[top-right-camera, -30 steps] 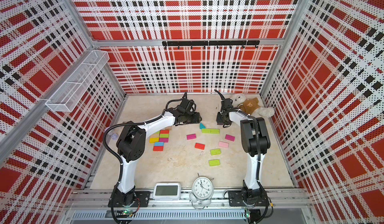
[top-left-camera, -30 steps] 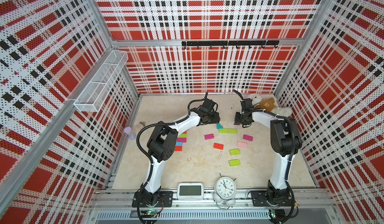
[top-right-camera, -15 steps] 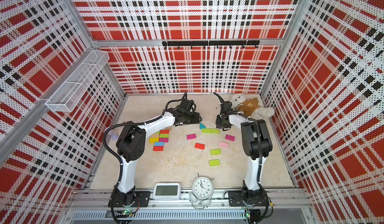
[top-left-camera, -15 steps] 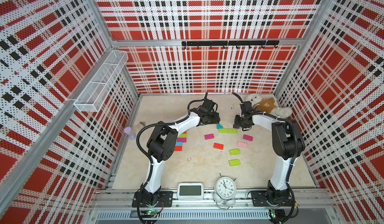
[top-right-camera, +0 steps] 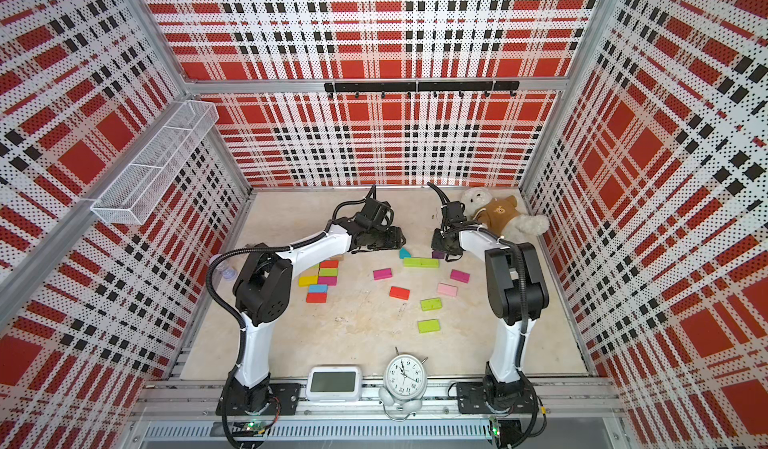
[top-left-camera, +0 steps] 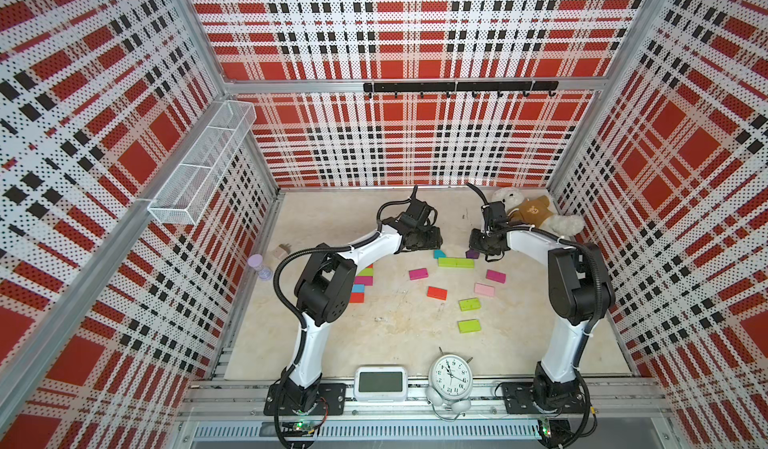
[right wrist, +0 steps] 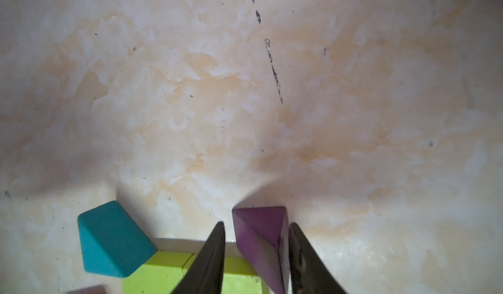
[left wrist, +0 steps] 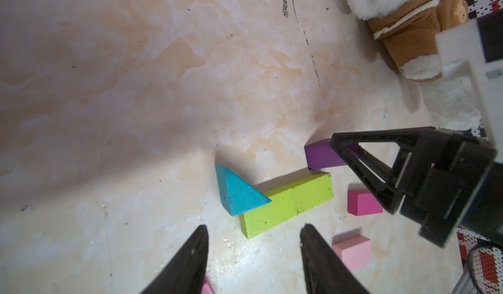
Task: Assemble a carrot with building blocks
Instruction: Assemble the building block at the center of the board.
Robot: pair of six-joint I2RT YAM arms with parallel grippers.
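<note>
While plaid walls (top-left-camera: 415,135) are enclosing beige surface (top-left-camera: 332,218), right tool (right wrist: 257,224) is loosely straddling one-o'clock purple wedge (right wrist: 257,243); left tool (left wrist: 254,226) is gaping, empty.

Perforated walls (top-left-camera: 395,31) in red, black and white plaid close three sides, joined by bare aluminium posts (top-left-camera: 195,31). A black hook rail (top-left-camera: 457,87) runs across the back wall, and a white wire basket (top-left-camera: 203,164) hangs on the left one. The surface (top-left-camera: 328,214) is pale beige marbled with orange, with a thin dark scratch (right wrist: 273,72) near its far edge. The light is even.
</note>
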